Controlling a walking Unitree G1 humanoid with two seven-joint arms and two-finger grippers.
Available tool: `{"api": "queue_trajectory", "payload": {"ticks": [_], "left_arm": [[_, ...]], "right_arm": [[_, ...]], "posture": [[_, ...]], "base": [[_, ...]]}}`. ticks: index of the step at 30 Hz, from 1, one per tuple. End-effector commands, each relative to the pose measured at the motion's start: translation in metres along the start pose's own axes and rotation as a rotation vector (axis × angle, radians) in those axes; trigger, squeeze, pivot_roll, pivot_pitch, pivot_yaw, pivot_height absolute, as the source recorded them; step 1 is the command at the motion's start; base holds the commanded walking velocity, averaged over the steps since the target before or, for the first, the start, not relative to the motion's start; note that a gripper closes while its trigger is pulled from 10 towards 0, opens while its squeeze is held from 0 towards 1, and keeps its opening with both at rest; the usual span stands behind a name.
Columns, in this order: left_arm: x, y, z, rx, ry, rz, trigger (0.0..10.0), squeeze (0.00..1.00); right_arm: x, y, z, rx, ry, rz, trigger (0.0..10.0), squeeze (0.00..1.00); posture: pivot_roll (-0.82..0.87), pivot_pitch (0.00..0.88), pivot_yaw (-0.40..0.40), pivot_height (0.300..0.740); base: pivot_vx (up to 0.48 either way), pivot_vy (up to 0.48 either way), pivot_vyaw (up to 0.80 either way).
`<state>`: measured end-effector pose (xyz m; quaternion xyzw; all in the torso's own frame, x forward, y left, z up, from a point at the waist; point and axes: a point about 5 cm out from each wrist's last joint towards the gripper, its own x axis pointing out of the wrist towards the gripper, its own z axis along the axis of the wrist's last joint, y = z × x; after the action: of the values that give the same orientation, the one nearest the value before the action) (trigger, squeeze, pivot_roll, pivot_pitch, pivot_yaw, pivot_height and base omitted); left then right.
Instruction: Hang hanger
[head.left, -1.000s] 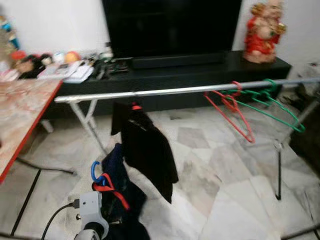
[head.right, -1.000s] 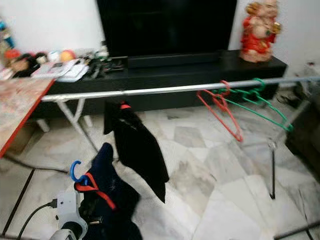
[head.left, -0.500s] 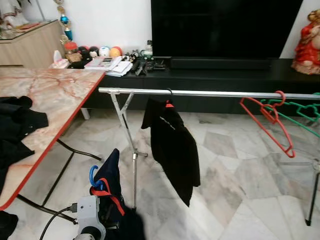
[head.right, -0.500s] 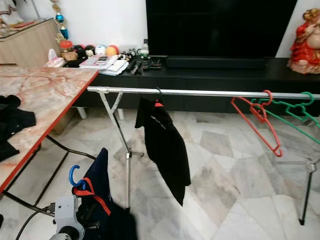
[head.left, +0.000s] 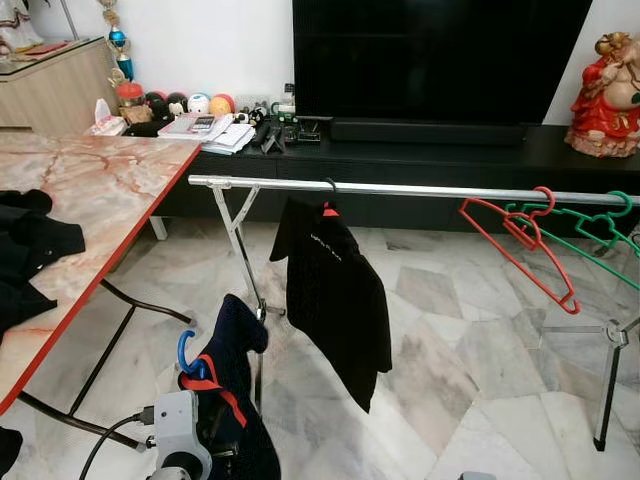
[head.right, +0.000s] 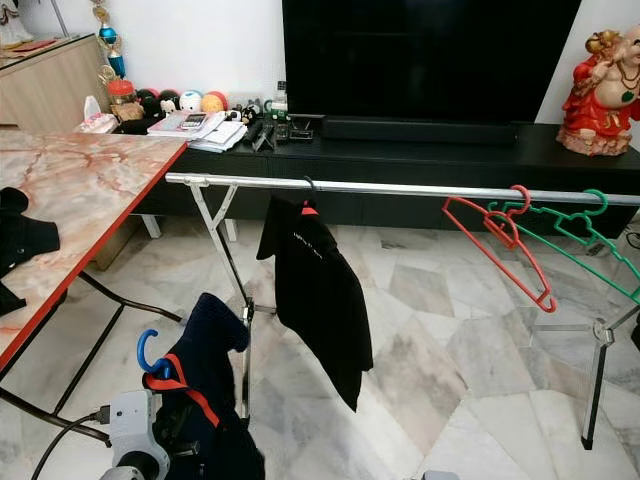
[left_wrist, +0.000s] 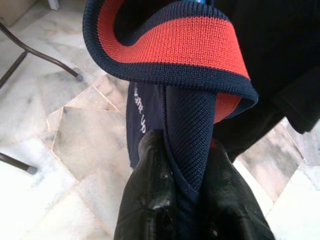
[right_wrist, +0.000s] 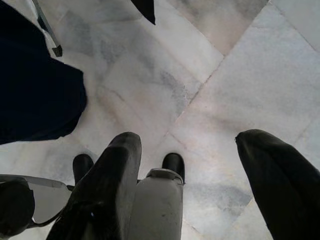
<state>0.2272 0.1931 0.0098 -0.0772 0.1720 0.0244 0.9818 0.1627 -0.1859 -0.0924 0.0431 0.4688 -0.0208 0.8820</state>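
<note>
Metal rail (head.left: 420, 189) on folding legs over marble floor (head.left: 470, 360): black shirt (head.left: 335, 285) near its left end, red hanger (head.left: 520, 245) and green hanger (head.left: 590, 225), apparently touching, toward its right.

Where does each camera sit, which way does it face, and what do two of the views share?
Left eye view: head, looking down at the rail; left arm shows.
Right eye view: same scene, shifted.
Left wrist view: along the left pincer, shut on the navy shirt.
Right wrist view: down at the floor; right pincer open, robot's leg shows.
Shared: both eyes show the black shirt hanging.
</note>
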Motion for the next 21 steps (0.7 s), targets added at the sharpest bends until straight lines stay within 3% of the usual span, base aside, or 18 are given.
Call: {"api": "queue_trajectory", "payload": {"ticks": [1, 21], "left_arm": [[0.0036, -0.0068, 0.0057, 0.028, -0.026, -0.038, 10.0, 0.00], [0.0019, -0.0119, 0.0037, 0.030, -0.023, -0.084, 10.0, 0.00]], "right_arm": [[-0.0007, -0.0009, -0.0032, -0.003, 0.010, -0.008, 10.0, 0.00], [-0.0010, 0.0005, -0.0057, -0.009, 0.013, -0.011, 10.0, 0.00]], "posture": [[-0.03, 0.000, 0.005, 0.740], [-0.03, 0.000, 0.013, 0.740]], "base": [[0.000, -0.322, 0.00], [0.000, -0.329, 0.00]]}}
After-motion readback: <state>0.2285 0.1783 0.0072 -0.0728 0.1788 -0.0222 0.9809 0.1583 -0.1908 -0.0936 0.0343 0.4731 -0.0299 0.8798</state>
